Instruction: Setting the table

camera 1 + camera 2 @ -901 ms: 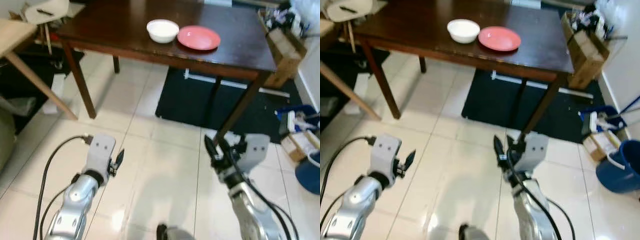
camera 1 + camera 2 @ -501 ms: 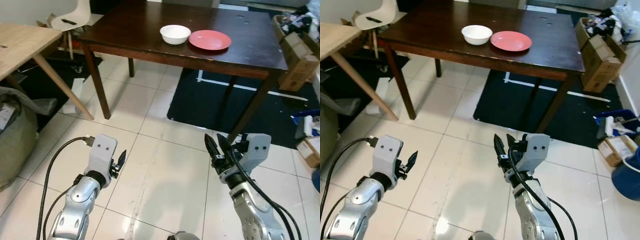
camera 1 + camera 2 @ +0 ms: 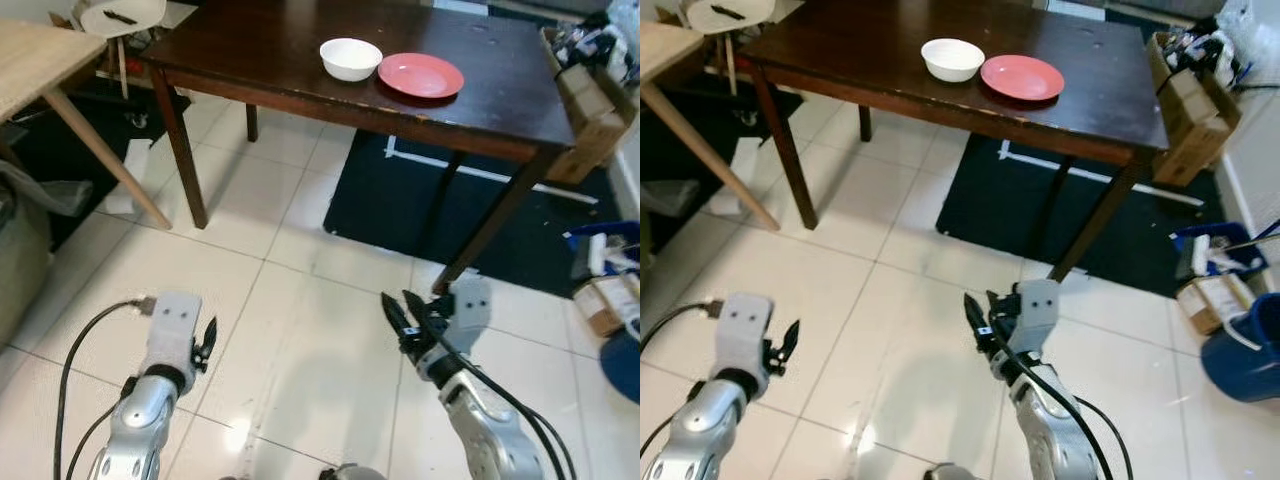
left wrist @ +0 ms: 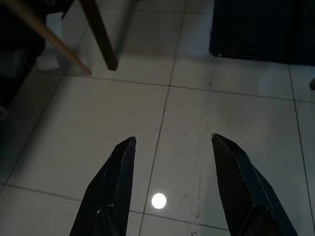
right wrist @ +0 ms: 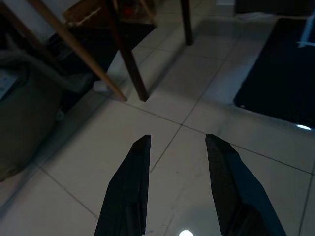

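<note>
Both our grippers hang released and empty over the tiled floor (image 3: 300,300): left gripper (image 3: 207,336) at seven o'clock, right gripper (image 3: 400,316) at five. At twelve, the dark table (image 3: 250,45) carries a white bowl (image 3: 350,58) just beside a red plate (image 3: 421,75).

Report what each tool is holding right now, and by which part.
Nothing is held. The left tool and the right tool are both open over bare floor tiles; the bowl and plate sit untouched on the table.
</note>
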Robot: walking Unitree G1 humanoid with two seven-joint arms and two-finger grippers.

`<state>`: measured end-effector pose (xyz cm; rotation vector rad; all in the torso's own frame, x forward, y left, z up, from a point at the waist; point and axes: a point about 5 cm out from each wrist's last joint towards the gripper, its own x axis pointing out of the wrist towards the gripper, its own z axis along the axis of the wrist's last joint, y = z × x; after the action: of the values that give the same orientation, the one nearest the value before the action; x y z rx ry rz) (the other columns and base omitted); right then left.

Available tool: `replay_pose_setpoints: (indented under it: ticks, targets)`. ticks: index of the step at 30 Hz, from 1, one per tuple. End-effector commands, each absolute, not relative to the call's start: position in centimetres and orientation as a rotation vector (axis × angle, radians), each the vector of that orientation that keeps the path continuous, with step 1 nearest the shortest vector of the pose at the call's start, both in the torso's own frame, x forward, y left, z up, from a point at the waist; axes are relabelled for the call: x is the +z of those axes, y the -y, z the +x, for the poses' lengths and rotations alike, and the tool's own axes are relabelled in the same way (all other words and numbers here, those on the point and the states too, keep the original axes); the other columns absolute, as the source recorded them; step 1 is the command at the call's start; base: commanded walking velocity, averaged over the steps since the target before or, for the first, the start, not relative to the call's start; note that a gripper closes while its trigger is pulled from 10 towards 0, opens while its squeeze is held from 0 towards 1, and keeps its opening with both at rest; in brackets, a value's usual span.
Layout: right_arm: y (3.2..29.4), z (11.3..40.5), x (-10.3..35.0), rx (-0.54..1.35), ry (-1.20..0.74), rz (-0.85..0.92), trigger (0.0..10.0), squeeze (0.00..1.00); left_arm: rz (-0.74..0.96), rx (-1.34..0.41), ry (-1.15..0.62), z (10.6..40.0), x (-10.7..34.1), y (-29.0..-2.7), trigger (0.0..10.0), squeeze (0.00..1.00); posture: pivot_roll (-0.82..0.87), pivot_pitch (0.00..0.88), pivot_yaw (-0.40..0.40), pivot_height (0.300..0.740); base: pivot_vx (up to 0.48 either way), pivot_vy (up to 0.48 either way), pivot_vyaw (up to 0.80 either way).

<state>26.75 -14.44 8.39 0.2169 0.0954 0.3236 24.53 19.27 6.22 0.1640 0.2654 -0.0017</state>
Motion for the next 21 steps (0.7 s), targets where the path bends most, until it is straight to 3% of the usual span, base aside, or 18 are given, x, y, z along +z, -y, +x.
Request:
replay_pose_setpoints:
  ticks: [1,12,21]
  targets:
    - [14.4,26.8,8.1,0.332,-0.101,0.217,10.0,0.0,0.148,0.017,-0.269,24.3,6.4,-19.5,10.0,0.0,-0.07,0.042,-0.051,0.74,0.0,0.0,0.0]
    - [14.9,27.9,9.9,0.297,-0.006,0.259,10.0,0.0,0.189,-0.082,-0.174,25.2,8.3,-18.1,10.0,0.0,-0.08,0.042,-0.014,0.74,0.0,0.0,0.0]
    - [15.2,27.9,9.7,0.274,0.003,0.278,10.0,0.0,0.202,-0.083,-0.176,25.4,8.6,-17.9,10.0,0.0,-0.08,0.043,-0.008,0.74,0.0,0.0,0.77]
